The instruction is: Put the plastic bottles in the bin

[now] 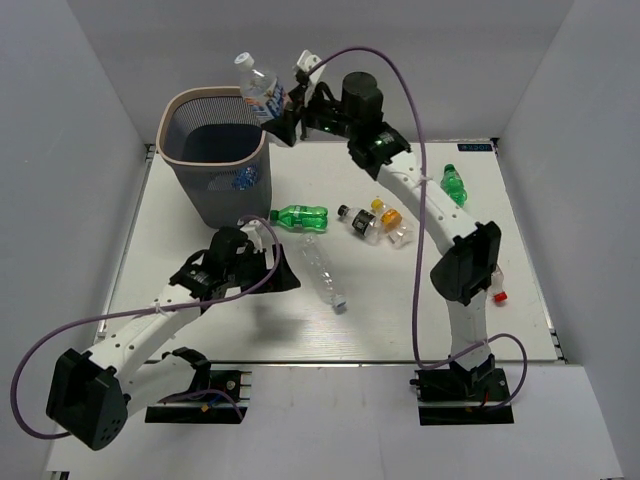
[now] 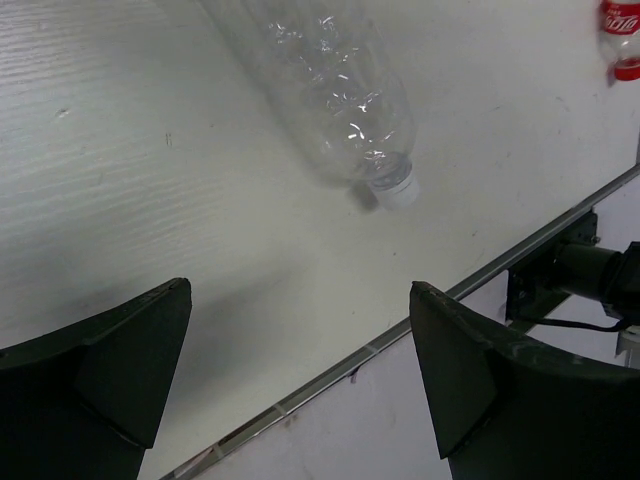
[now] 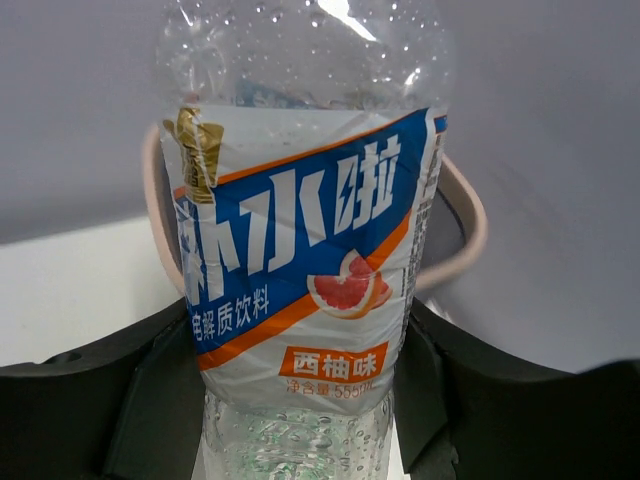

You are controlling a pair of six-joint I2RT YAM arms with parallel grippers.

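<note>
Plastic blue-labelled bottle point(image 3: 300, 280): we logged it clamped between right gripper point(image 1: 277, 110) jaws, raised over bin point(image 1: 190, 100) rim, presumably for drop. Left gripper point(image 2: 300, 380) jaws apart, empty; clear bottle point(image 2: 330, 90) lay just ahead of them, likely next.

White table point(image 1: 180, 330): matte top, sitting mid-enclosure, with a thin metal strip point(image 1: 330, 363) running along its near edge.
Back wall point(image 1: 450, 60): plain grey, rising behind the table's far edge.
Left panel point(image 1: 60, 200) and right panel point(image 1: 590, 200): grey, flanking the table.
Light: falling evenly from above the table, casting soft shadows.
</note>
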